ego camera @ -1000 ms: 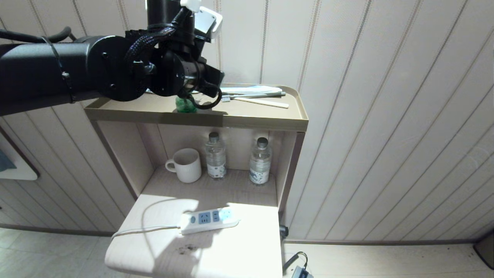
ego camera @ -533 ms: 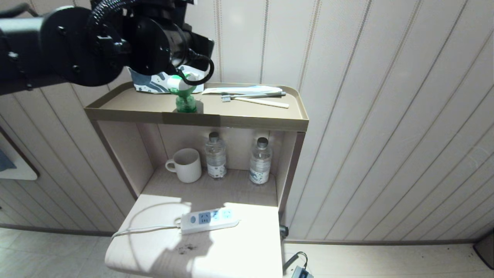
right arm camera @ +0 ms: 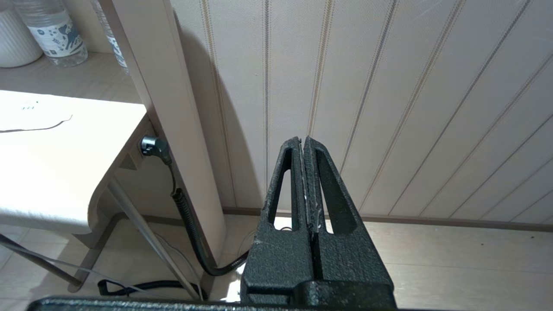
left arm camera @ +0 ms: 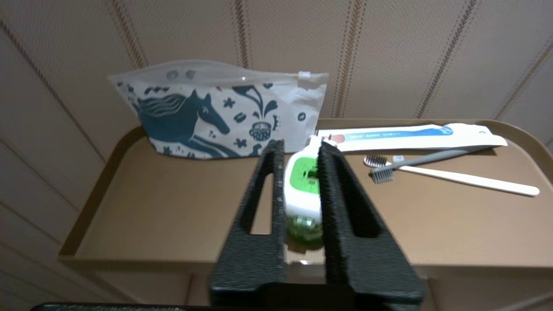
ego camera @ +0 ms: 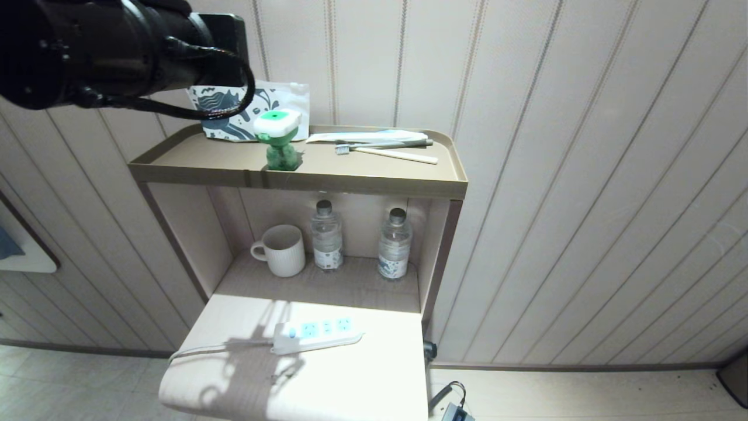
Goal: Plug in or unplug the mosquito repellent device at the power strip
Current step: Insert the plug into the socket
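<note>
The mosquito repellent device, white with a green top and a green bottle, stands upright and free near the front edge of the brown top shelf. My left arm is raised at the upper left of the head view, drawn back from it. In the left wrist view the left gripper is open, and the device shows through the gap beyond the fingers. The power strip lies on the white lower tabletop with nothing plugged in, its cord running left. My right gripper is parked low by the wall, shut and empty.
On the top shelf lie a horse-patterned pouch, a toothpaste tube and toothbrushes. The niche below holds a white mug and two water bottles. A black power cord runs to the floor by the cabinet.
My left gripper let go of the device, opened, and drew back up and to the left. The device stays standing on the top shelf.
</note>
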`<state>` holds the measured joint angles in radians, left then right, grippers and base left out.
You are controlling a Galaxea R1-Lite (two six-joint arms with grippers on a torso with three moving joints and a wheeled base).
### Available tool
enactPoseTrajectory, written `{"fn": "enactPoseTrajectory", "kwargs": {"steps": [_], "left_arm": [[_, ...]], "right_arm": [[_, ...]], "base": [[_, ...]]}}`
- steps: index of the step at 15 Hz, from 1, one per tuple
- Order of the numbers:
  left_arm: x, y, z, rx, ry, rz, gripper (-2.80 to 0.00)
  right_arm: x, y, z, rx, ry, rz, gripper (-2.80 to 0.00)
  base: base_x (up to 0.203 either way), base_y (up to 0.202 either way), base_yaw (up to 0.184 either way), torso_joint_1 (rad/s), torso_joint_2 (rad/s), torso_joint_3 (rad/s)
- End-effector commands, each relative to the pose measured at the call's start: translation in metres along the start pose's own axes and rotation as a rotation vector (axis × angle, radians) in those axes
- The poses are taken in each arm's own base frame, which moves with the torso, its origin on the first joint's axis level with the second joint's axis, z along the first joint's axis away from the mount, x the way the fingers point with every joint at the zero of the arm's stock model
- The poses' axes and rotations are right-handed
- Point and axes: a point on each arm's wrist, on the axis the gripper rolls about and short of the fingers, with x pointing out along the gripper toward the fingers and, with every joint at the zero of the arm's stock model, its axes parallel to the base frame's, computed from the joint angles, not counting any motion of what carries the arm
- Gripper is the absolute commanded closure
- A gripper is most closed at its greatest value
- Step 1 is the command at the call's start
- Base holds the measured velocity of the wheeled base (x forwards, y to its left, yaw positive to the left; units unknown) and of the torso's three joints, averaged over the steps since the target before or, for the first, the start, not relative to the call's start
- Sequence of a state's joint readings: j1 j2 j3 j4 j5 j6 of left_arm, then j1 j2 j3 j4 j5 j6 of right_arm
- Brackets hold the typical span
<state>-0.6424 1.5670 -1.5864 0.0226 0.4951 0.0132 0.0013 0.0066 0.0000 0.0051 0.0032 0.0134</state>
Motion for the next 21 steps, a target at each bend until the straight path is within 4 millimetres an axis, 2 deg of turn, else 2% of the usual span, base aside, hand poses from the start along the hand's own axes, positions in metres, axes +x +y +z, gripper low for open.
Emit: {"fn": "enactPoseTrajectory", "kwargs": {"steps": [1,3,4,6,10,13,18,21], "left_arm": [[-0.038,0.025,0.011,-0.066,-0.049,-0.023,-2.80],[-0.064,0.041,0.007,-0.083,-0.056,-0.133,-2.80],[-0.069,0.046,-0.002,-0.071,-0.036,-0.183,-2.80],[-0.064,0.051,-0.008,-0.027,-0.065,-0.193,-2.80],[-0.026,0.036,-0.045,-0.017,-0.096,-0.245,-2.80],[0.011,0.022,-0.069,-0.016,-0.071,-0.239,-2.80],[0.056,0.008,-0.090,-0.047,-0.128,-0.112,-2.80],[0.069,0.003,-0.094,-0.072,-0.145,-0.104,-2.80]], "right_arm": [[0.000,0.000,0.000,0.000,0.000,0.000,0.00],[0.000,0.000,0.000,0.000,0.001,0.002,0.00],[0.000,0.000,0.000,0.000,0.000,0.001,0.00],[0.000,0.000,0.000,0.000,-0.001,0.001,0.00],[0.000,0.000,0.000,0.000,-0.001,0.002,0.00],[0.000,0.000,0.000,0.000,0.001,0.002,0.00],[0.000,0.000,0.000,0.000,0.001,0.002,0.00],[0.000,0.000,0.000,0.000,-0.001,0.002,0.00]], "base": [[0.000,0.000,0.000,0.000,0.00,0.000],[0.000,0.000,0.000,0.000,0.00,0.000],[0.000,0.000,0.000,0.000,0.00,0.000],[0.000,0.000,0.000,0.000,0.00,0.000],[0.000,0.000,0.000,0.000,0.00,0.000],[0.000,0.000,0.000,0.000,0.00,0.000],[0.000,0.000,0.000,0.000,0.00,0.000],[0.000,0.000,0.000,0.000,0.00,0.000]]}}
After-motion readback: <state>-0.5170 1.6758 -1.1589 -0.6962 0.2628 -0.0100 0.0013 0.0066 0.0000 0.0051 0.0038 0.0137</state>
